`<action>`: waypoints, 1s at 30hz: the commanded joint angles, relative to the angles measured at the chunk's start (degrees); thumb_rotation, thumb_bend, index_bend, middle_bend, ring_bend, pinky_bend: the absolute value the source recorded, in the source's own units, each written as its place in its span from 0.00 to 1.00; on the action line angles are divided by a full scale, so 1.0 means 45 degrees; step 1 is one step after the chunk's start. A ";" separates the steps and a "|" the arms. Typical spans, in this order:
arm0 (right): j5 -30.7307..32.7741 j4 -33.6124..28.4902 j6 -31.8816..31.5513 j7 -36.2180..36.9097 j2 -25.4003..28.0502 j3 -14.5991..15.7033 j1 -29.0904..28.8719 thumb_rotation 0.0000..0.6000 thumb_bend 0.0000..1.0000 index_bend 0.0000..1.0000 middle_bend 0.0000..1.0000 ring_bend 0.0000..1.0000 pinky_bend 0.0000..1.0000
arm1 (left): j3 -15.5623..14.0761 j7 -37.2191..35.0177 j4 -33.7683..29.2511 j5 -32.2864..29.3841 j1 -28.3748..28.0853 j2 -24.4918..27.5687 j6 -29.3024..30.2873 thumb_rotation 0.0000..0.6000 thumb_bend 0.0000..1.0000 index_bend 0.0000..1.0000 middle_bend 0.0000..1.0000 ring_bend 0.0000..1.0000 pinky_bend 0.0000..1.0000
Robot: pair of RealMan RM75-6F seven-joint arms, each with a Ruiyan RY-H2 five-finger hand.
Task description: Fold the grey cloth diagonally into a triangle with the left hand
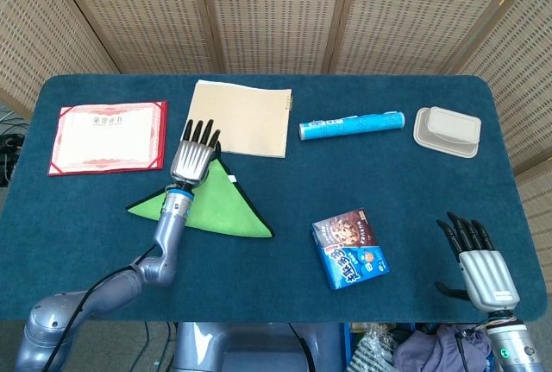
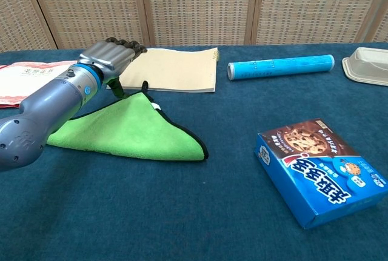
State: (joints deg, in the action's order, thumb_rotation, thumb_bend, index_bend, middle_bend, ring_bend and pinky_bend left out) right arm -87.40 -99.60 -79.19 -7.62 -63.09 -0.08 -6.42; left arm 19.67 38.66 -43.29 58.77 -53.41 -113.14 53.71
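One cloth [image 1: 217, 205] lies folded under the left hand [image 1: 193, 157].

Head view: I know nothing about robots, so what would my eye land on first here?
Probably the bright green cloth, folded into a triangle left of the table's centre, with the robot's left hand over its far corner. Next comes the blue cookie box nearer the front right. The right hand waits by the front right table edge, fingers apart, holding nothing.
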 commanded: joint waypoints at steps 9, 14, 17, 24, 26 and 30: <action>-0.0112 0.0034 -0.0040 0.0129 0.0013 0.0036 0.0015 1.00 0.00 0.00 0.00 0.00 0.00 | -0.0003 0.0080 -0.1167 -0.0198 0.0218 0.0540 0.0196 1.00 0.21 0.00 0.00 0.00 0.00; -0.0100 0.0012 0.0036 0.0102 0.0026 0.0044 -0.0019 1.00 0.00 0.00 0.00 0.00 0.00 | -0.0185 -0.0730 -0.3223 0.0543 0.0878 0.1581 0.1372 1.00 0.21 0.00 0.00 0.00 0.00; -0.0162 -0.0026 -0.0024 0.0047 0.0039 0.0055 -0.0002 1.00 0.00 0.00 0.00 0.00 0.00 | -0.0565 -0.0806 -0.5476 0.0891 0.1691 0.2782 0.2139 1.00 0.21 0.00 0.00 0.00 0.00; -0.0285 -0.0192 -0.0197 -0.0252 0.0104 0.0076 0.0064 1.00 0.00 0.00 0.00 0.00 0.00 | -0.2412 0.0053 -1.1467 0.1694 0.4117 0.6216 0.4176 1.00 0.22 0.00 0.00 0.00 0.00; -0.0304 -0.0249 -0.0257 -0.0396 0.0111 0.0072 0.0087 1.00 0.00 0.00 0.00 0.00 0.00 | -0.3135 0.0292 -1.2611 0.1958 0.4755 0.6926 0.4669 1.00 0.22 0.00 0.00 0.00 0.00; -0.0293 -0.0357 -0.0364 -0.0782 0.0061 0.0063 0.0144 1.00 0.00 0.00 0.00 0.00 0.00 | -0.4803 0.0775 -1.3893 0.2853 0.5960 0.7885 0.5569 1.00 0.22 0.00 0.00 0.00 0.00</action>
State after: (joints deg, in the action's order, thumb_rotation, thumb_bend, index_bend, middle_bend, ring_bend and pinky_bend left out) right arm -88.72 -101.06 -80.68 -10.88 -62.74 0.22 -5.85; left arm 5.13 39.53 -99.77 67.43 -32.88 -83.63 73.45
